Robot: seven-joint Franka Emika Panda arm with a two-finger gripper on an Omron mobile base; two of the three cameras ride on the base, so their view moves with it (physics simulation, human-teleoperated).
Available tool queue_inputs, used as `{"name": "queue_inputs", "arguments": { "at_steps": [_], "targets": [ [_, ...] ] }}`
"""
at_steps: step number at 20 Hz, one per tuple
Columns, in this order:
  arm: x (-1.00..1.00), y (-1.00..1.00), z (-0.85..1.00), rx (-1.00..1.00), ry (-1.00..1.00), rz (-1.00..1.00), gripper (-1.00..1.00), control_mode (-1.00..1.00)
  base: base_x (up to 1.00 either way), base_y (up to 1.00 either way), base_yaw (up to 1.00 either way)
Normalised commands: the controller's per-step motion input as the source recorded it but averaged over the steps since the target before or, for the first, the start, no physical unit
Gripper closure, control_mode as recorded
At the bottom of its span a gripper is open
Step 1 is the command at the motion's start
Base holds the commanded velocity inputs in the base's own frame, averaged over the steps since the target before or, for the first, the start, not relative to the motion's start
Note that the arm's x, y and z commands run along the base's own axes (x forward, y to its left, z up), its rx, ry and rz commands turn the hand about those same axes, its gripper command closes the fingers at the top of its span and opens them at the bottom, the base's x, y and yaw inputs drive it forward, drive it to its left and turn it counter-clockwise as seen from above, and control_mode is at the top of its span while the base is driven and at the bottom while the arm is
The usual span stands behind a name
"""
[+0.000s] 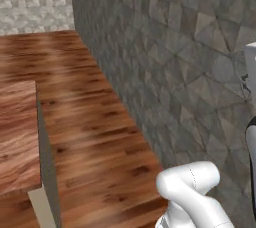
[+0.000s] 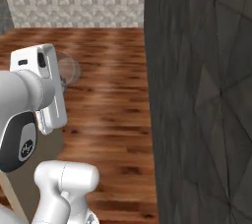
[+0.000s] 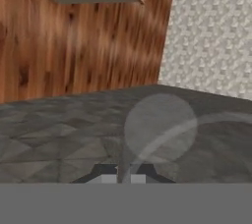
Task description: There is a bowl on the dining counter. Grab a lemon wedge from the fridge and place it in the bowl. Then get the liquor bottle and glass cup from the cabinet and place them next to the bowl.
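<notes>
The glass cup (image 3: pixel 160 128) is clear and almost colourless, so the grey wall (image 3: pixel 59 125) and the floor show through it. In the hand view it looks like a pale round disc with a thin curved rim line going to the right, and the cup's side goes down from it to the fingers (image 3: pixel 123 179). In the right base view the same glass cup (image 2: pixel 68 69) appears as a faint round bubble just beside the white hand of the arm (image 2: pixel 42 88), on its right side, in front of the wooden floor (image 2: pixel 108 95).

The fingers stand nearly together, with a very narrow gap, and the rim side of the cup sits between them, so they hold the cup. The cup is carried in the air, above the floor and near the dark stone wall (image 2: pixel 197 95); it touches no surface.

In the left base view a wooden counter (image 1: pixel 17 137) is at the left side, its corner pointing to the floor, well apart from the arm (image 1: pixel 192 192)
</notes>
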Motion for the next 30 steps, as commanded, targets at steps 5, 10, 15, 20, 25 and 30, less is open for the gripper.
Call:
{"name": "queue_inputs", "arguments": {
  "at_steps": [5,10,15,20,25,30],
  "targets": [
    [0.0,0.0,0.0,0.0,0.0,0.0,1.0,1.0,1.0,-0.32,0.45],
    [0.0,0.0,0.0,0.0,0.0,0.0,1.0,1.0,1.0,-0.34,0.45],
    [0.0,0.0,0.0,0.0,0.0,0.0,1.0,1.0,1.0,-0.38,0.44],
    [0.0,0.0,0.0,0.0,0.0,0.0,1.0,1.0,1.0,-0.52,0.41],
    [0.0,0.0,0.0,0.0,0.0,0.0,1.0,1.0,1.0,-0.53,0.41],
    [0.0,0.0,0.0,0.0,0.0,0.0,1.0,1.0,1.0,-0.54,0.41]
  ]
}}
